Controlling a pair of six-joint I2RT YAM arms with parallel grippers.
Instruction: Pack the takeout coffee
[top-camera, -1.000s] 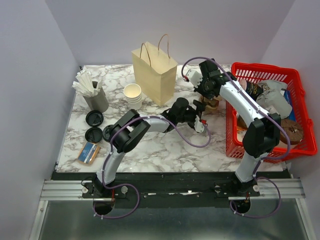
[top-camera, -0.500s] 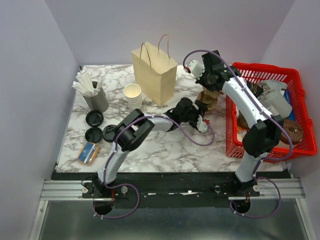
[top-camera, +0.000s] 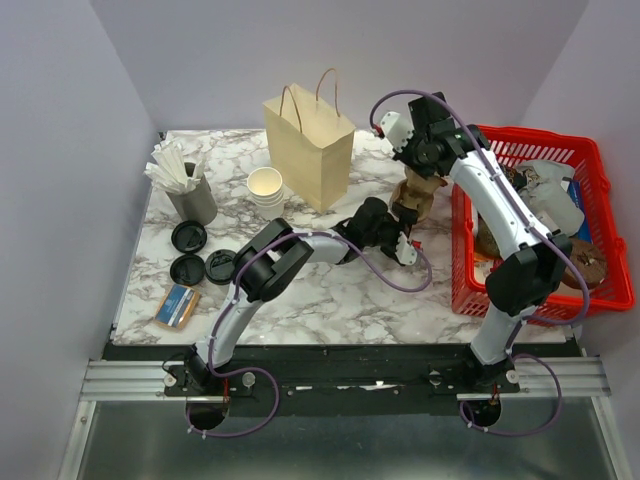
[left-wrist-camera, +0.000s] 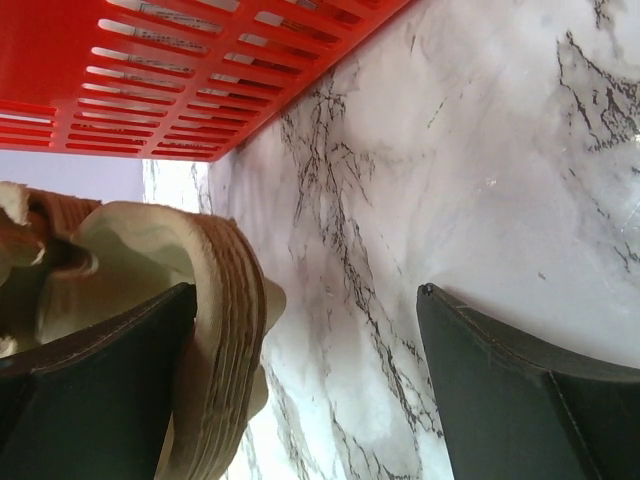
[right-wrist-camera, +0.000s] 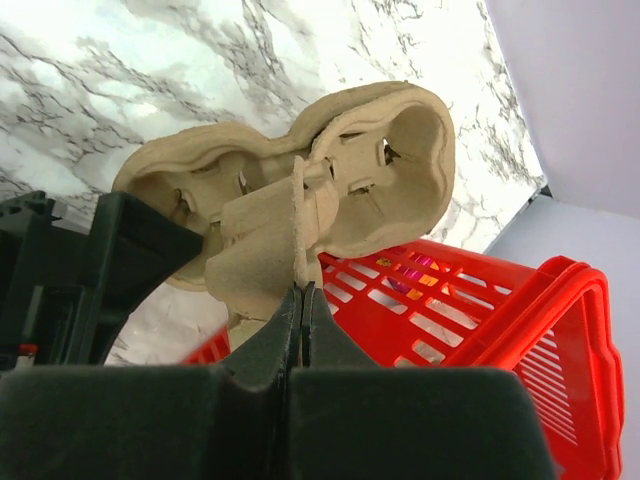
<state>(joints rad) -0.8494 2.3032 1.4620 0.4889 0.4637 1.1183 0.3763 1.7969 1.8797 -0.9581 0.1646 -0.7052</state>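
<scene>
The takeout coffee is out of view in every frame. My right gripper (top-camera: 421, 178) (right-wrist-camera: 302, 290) is shut on the middle rib of a brown pulp cup carrier (top-camera: 414, 197) (right-wrist-camera: 335, 165), which hangs tilted above the marble table beside the red basket (top-camera: 540, 135). My left gripper (top-camera: 398, 226) (left-wrist-camera: 307, 300) is open at the carrier's lower end. One of its fingers (left-wrist-camera: 90, 370) lies behind the carrier's layered edge (left-wrist-camera: 215, 330), and the other finger (left-wrist-camera: 520, 390) stands apart over bare marble. A tan paper bag (top-camera: 310, 145) stands upright behind.
A stack of lidless white cups (top-camera: 265, 186) stands left of the bag. A grey holder of stirrers (top-camera: 190, 190), three loose black lids (top-camera: 188, 237) and a blue-orange packet (top-camera: 178, 306) lie at the left. The basket holds several items.
The right arm has lifted the carrier up and toward the back. The left gripper has shifted slightly right, staying open at the carrier's lower end.
</scene>
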